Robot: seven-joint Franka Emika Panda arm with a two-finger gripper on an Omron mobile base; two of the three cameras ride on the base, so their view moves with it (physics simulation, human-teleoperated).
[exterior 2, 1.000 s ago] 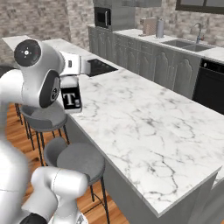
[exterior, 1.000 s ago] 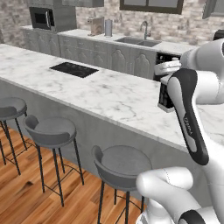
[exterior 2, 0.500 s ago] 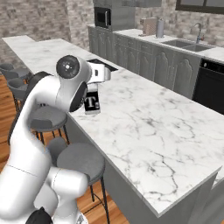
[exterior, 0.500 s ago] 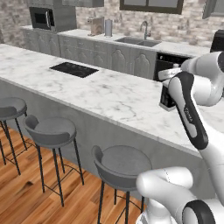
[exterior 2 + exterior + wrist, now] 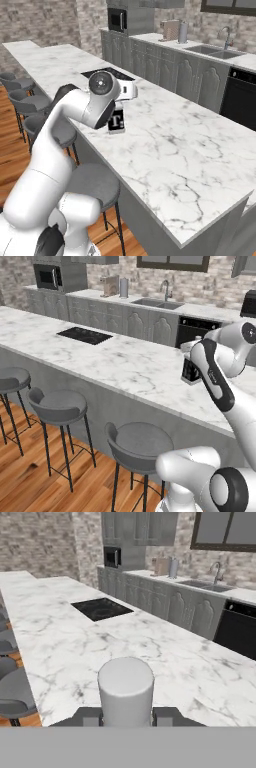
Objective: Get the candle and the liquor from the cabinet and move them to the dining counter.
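Note:
My gripper is shut on the slim neck of the liquor, a dark square bottle with a pale label. The bottle hangs upright over the near edge of the dining counter. Whether its base touches the marble I cannot tell. From the left base view the liquor shows partly behind my forearm, under the gripper. In the hand view its round pale stopper sits between the two dark fingers, with the dining counter stretching ahead. The candle is out of view.
A black cooktop is set into the counter to the left. Round grey bar stools line its near side. Behind stand a sink, a black dishwasher, a microwave and grey wall cabinets.
The arm has swung the bottle from beside the counter's stool side to over the marble top and a little lower. The gripper has stayed shut on it. The base has not moved.

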